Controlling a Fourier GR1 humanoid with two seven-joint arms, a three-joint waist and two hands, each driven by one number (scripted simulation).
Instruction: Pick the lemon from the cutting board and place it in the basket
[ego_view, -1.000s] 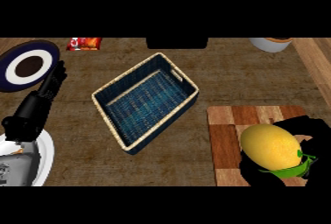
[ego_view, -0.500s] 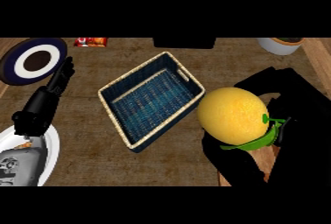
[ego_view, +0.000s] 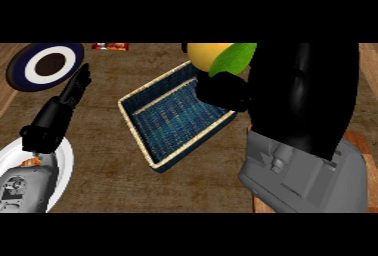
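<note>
The black left hand (ego_view: 50, 125) rests over the round white plate (ego_view: 65, 165), fingers straight. The blue-lined tan wicker basket (ego_view: 177, 117) lies open mid-counter. Above its far corner the smooth yellow lemon (ego_view: 207, 51), cut off on top, sits clamped in the black right hand (ego_view: 295, 95), whose grey forearm hides most of the wooden cutting board (ego_view: 359, 142).

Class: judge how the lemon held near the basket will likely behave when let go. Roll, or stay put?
The lemon looks round and smooth, so it would probably roll on a flat surface. The basket has raised walls, which should stop it. It looks undented in the right hand, so it seems stiff, not squashy.
</note>
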